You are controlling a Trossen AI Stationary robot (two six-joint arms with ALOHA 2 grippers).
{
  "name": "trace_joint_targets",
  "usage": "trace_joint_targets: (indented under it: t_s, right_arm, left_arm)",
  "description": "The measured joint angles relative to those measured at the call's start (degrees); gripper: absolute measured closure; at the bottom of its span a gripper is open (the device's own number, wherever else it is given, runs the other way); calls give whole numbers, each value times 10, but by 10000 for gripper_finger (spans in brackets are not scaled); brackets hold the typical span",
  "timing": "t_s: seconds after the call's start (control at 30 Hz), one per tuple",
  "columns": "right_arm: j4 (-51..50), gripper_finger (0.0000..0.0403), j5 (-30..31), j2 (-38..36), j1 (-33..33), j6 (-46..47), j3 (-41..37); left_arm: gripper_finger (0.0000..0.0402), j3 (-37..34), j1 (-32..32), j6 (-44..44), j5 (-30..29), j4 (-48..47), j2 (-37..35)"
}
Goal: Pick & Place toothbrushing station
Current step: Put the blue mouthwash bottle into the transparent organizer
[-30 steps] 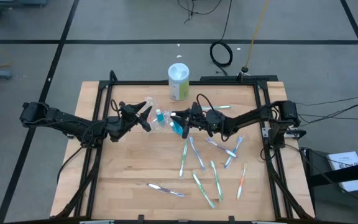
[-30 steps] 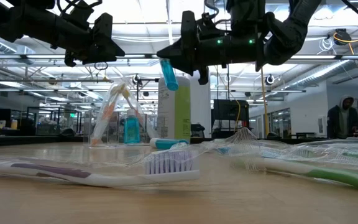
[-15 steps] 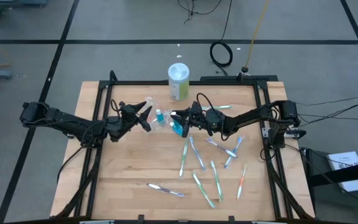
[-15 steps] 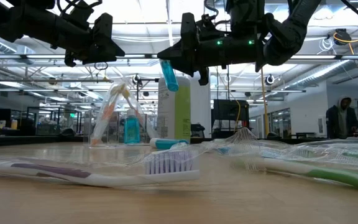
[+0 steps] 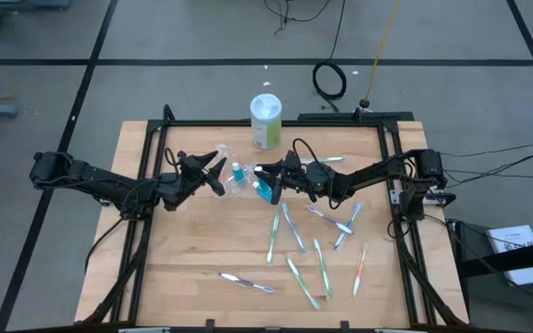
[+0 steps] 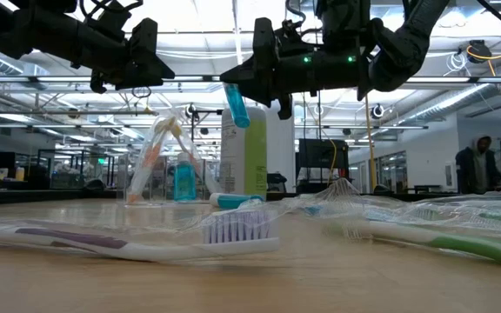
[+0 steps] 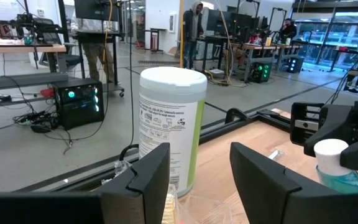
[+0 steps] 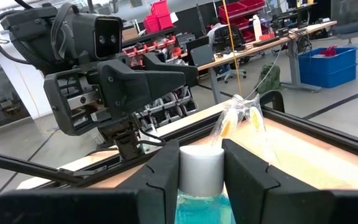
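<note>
R gripper (image 6: 252, 87): fingers closed on a blue tube (image 6: 235, 104), white cap between them in wrist view; tube hangs in the air over mid-table, tilted.
L gripper (image 5: 218, 172): fingers apart, nothing between them; held above the table, just left of the clear container (image 6: 162, 161).
Container: stands upright on the table's far-middle part, between the two grippers; holds 1 blue tube and what looks like an orange brush.
Tubes: 3 seen – 1 gripped, 1 in container, 1 lying on the table (image 6: 233, 200).
Brushes (image 5: 293, 236): approx. 9 loose on the wood, mostly right and near of centre; 1 lies alone at near left (image 5: 246, 281).
Canister (image 5: 266, 121): 1, white and green, far edge of table (image 5: 155, 277).
Persons (image 6: 476, 165): at least 3, in the room behind.
</note>
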Motion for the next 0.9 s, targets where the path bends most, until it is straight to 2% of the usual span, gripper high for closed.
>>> trace_joint_targets:
  t_s: [0.9]
  right_arm:
    - [4, 311, -2, 0, 3, 0, 0]
  left_arm:
    - [227, 0, 0, 10, 2, 5, 0]
